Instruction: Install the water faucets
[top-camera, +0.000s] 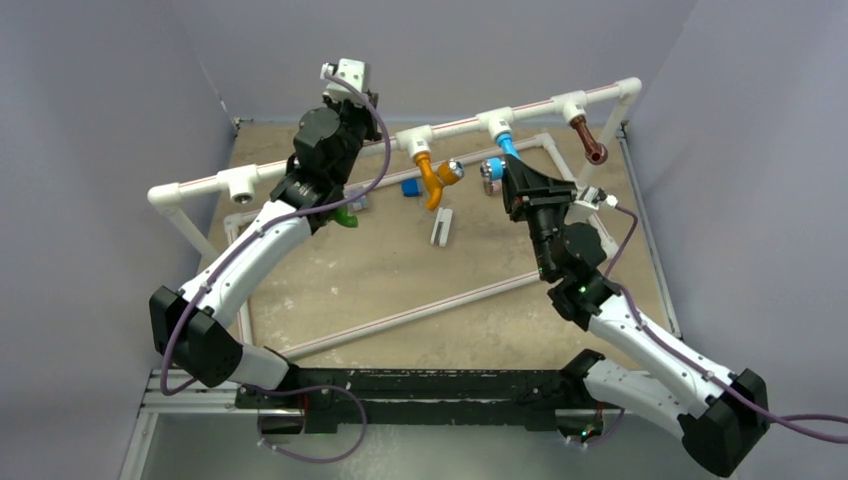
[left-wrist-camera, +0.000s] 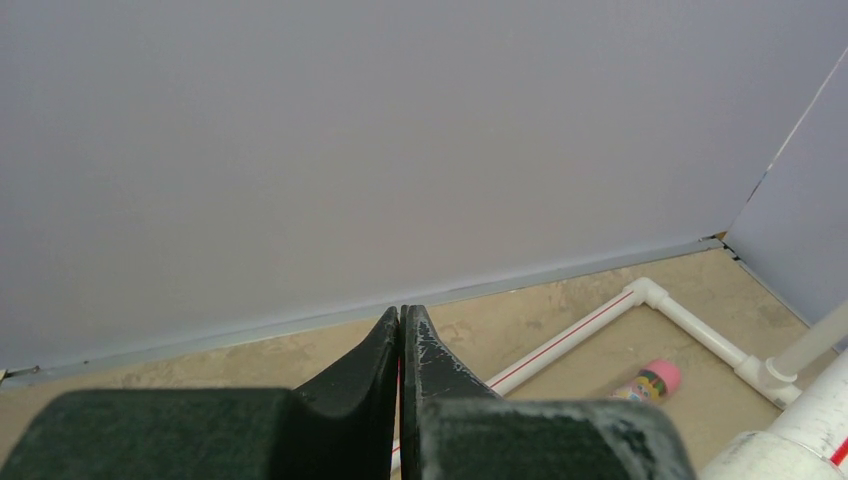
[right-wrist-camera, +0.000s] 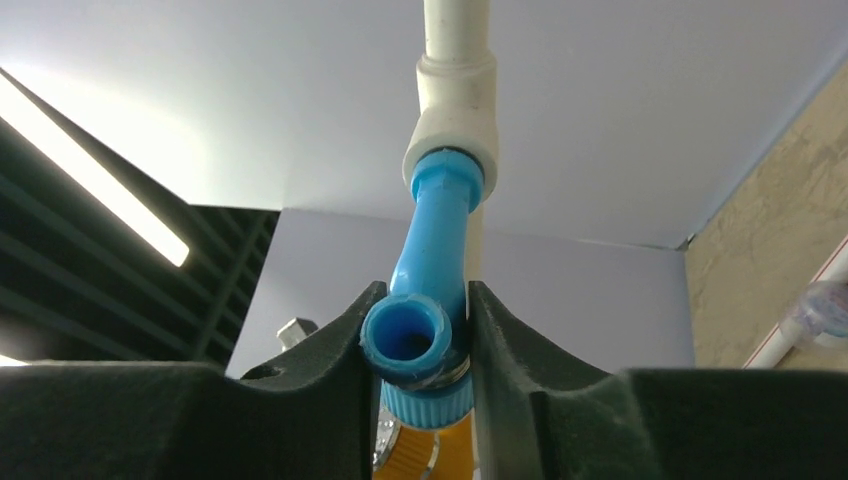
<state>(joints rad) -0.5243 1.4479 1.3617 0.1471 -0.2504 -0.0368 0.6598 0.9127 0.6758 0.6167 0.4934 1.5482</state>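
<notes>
Right gripper (right-wrist-camera: 420, 340) clamped on blue faucet (right-wrist-camera: 432, 225). The stem just ahead looks seated in the white tee (right-wrist-camera: 452, 110). Next: let go, back straight off. Left gripper (left-wrist-camera: 401, 318) pinched closed, empty. Green faucet (top-camera: 345, 216) lies behind it, uninstalled.

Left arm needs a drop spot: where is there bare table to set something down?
Best patch: the bare table between the white clip and the near frame pipe. Crowded under the raised pipe: orange faucet, blue cube, and the right gripper on the blue faucet.
</notes>
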